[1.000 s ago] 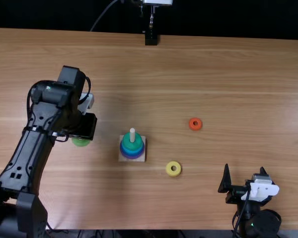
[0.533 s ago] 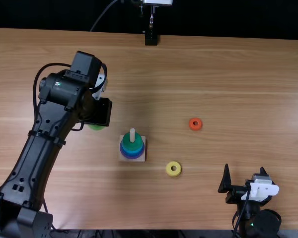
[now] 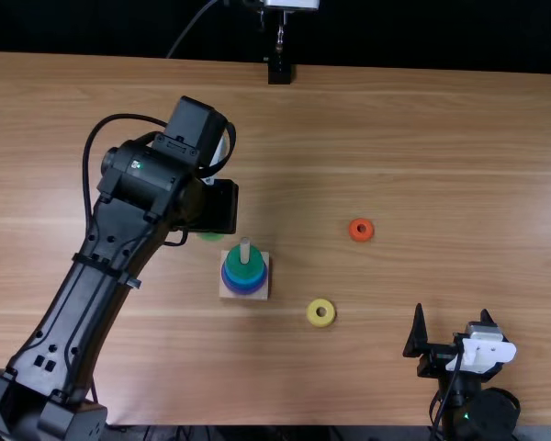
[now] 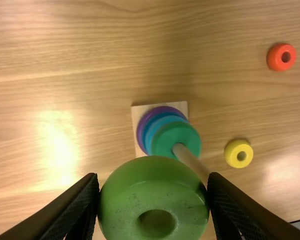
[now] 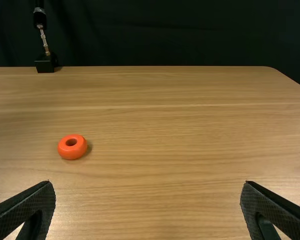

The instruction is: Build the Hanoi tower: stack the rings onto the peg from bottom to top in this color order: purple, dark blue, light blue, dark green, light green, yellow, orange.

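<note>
Stack: square pale wood base (image 3: 228,293) on the table (image 3: 422,165), upright peg (image 3: 245,245) rising from it. Seated on the peg, bottom to top: purple ring (image 4: 141,126), two blue rings (image 4: 155,126), dark green ring (image 4: 172,133). Each is narrower than the one beneath, all lying flat. Bare peg stands above the dark green.

Light green ring (image 4: 150,172): held between the fingers of the left gripper (image 3: 219,208), one on either side. Smooth, rounded, glossy along one edge, small marks on its face, hole shaded. From where I stand it is off the peg, near the stack on its far-left side.

Yellow ring (image 3: 312,315): flat on the table, to the right of the stack and a little nearer the front edge. Orange ring (image 3: 353,233): also flat, farther right and farther back, hole upward.

Right gripper (image 3: 452,311): above the near right of the table, fingers spread wide, nothing between them.

Obscured: the left gripper covers most of the light green ring from above, leaving a sliver; the wrist view crops its lower edge. There the ring also hides the peg's tip. The seam between the two blues is hard to pick out from above. Height of the held ring: raised off the table, but how far, cannot tell.
</note>
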Controlling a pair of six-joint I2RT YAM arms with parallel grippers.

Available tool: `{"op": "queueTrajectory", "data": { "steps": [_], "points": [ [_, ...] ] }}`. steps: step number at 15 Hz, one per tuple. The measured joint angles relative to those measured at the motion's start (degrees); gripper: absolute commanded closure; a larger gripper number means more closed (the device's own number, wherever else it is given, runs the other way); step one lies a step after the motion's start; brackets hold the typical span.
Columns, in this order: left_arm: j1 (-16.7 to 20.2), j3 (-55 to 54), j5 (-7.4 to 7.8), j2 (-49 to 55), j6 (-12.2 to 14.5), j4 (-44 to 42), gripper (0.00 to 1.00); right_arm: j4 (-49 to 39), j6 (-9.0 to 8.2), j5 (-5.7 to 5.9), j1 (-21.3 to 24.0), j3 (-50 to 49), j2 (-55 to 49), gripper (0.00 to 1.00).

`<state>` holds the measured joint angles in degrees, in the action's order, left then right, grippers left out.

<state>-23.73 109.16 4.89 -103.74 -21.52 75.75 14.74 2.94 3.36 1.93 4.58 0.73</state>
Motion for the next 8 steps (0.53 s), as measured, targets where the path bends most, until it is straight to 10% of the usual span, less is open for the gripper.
{"op": "queueTrajectory", "data": {
  "steps": [8],
  "points": [
    [-4.44,0.0,0.04,-0.11,-1.46,0.0,1.0,0.02,0.0,0.04,0.0,0.0,0.0,0.0]
  ]
}}
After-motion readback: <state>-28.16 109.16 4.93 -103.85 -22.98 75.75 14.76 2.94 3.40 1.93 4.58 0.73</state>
